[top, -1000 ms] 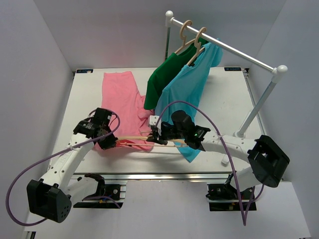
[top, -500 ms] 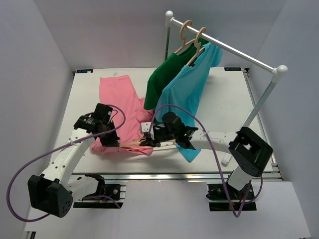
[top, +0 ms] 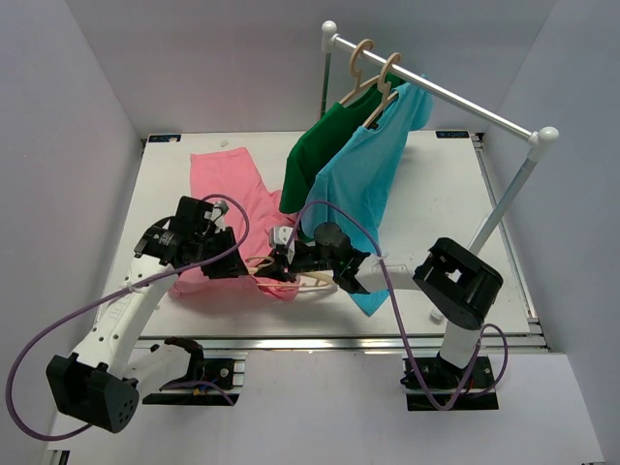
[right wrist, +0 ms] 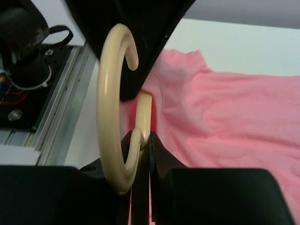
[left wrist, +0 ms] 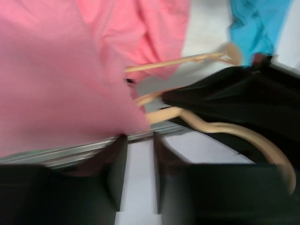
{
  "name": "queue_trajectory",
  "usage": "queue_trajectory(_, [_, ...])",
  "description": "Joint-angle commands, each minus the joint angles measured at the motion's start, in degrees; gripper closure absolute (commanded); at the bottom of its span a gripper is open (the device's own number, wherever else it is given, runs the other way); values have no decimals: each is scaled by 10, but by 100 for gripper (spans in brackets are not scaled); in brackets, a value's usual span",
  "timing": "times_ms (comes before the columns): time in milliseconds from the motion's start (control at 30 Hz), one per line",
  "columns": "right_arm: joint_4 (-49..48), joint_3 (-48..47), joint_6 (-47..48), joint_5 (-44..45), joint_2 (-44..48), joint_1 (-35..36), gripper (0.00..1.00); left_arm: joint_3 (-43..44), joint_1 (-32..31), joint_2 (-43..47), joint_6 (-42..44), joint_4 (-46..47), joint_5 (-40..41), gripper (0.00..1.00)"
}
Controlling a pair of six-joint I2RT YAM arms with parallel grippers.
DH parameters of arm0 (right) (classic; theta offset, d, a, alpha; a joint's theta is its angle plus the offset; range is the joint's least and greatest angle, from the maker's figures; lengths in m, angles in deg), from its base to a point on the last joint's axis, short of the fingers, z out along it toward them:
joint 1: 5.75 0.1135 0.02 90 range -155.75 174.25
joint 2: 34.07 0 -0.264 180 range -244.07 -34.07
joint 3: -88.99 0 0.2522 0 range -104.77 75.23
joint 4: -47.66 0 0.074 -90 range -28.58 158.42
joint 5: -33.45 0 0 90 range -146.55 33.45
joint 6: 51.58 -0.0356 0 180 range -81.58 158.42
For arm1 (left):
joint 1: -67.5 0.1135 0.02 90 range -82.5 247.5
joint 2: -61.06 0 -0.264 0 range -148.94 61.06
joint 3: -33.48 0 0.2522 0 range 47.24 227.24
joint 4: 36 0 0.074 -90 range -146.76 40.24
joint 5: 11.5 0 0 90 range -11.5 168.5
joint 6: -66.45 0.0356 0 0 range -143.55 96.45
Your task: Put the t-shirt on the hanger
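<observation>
Left wrist view blurred, t-shirt (left wrist: 56, 79) cut off at its top edge, hanger (left wrist: 234, 131) partly behind right tool (top: 280, 263), hold of left tool (left wrist: 138, 166) unclear

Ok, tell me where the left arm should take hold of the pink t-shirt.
I'd pinch the top layer at the t-shirt's near edge, beside the hanger, coming in low from the left. The cloth lies mostly flat on the table, so only an edge gives the left fingers purchase, and the right gripper holds the hanger's neck beside it.

Pale wooden hanger (top: 315, 284) lies with one end meeting the rumpled pink t-shirt (top: 225, 189).
</observation>
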Motion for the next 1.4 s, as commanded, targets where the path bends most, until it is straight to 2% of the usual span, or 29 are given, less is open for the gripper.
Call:
queue_trajectory(0, [-140, -24, -49, -19, -5, 7, 100, 37, -1, 14, 20, 39, -44, 56])
queue_trajectory(67, [-164, -17, -63, -7, -9, 7, 100, 54, -1, 25, 21, 44, -49, 35])
queue_trajectory(100, [-194, -15, -68, 9, -10, 7, 100, 62, -1, 30, 19, 45, -46, 18])
queue_trajectory(167, [-221, -9, -85, 21, -13, 7, 100, 88, -2, 48, 14, 54, -27, 13])
queue_trajectory(200, [-245, -7, -94, 27, -13, 6, 100, 98, -2, 54, 16, 57, -18, 2])
queue_trajectory(267, [-256, -7, -116, 25, -7, 0, 100, 135, -2, 70, 3, 64, 32, 2])
queue_trajectory(367, [-242, -8, -117, 23, 3, -6, 100, 188, -2, 90, -3, 104, 50, 2])
queue_trajectory(533, [-225, -21, -114, 56, 8, -16, 100, 285, -1, 84, 26, 178, -45, 2])
queue_trajectory(600, [-233, -22, -137, 81, 6, -28, 100, 337, -1, 54, 38, 154, -74, 2])
queue_trajectory(667, [-271, -15, -151, 107, 5, -34, 100, 346, -1, 43, 36, 175, -74, 2])
queue_trajectory(733, [-312, -3, -162, 129, 6, -38, 100, 331, -1, 35, 40, 237, -71, 2])
queue_trajectory(800, [-334, 11, -171, 144, 20, -45, 100, 375, -1, 9, 108, 242, -79, 2])
queue_trajectory(900, [-291, 28, -172, 217, 64, -48, 100, 415, -1, -45, 228, 254, -57, 2])
queue_trajectory(933, [-280, 34, -158, 225, 76, -48, 100, 416, -1, -61, 310, 264, -63, 2])
queue_trajectory(1000, [-252, 51, -139, 222, 112, -52, 100, 421, -1, -77, 411, 258, -99, 2])
queue_trajectory(1033, [-238, 54, -126, 222, 131, -55, 100, 418, -2, -81, 516, 248, -124, 2])
queue_trajectory(1067, [-223, 54, -123, 219, 139, -60, 100, 408, -1, -75, 576, 239, -185, 2])
queue_trajectory(1133, [-186, 51, -122, 217, 147, -69, 100, 383, -1, -55, 675, 195, -223, 2])
queue_trajectory(1167, [-181, 52, -114, 213, 155, -76, 100, 365, -1, -35, 758, 173, -237, 2])
queue_trajectory(1233, [-163, 57, -102, 209, 163, -81, 100, 352, -1, -18, 817, 110, -236, 6])
queue_trajectory(1267, [-151, 54, -90, 211, 170, -85, 100, 339, -1, -9, 873, 86, -235, 3])
queue_trajectory(1367, [-86, 30, -79, 190, 175, -99, 100, 296, -1, 23, 920, 52, -207, 2])
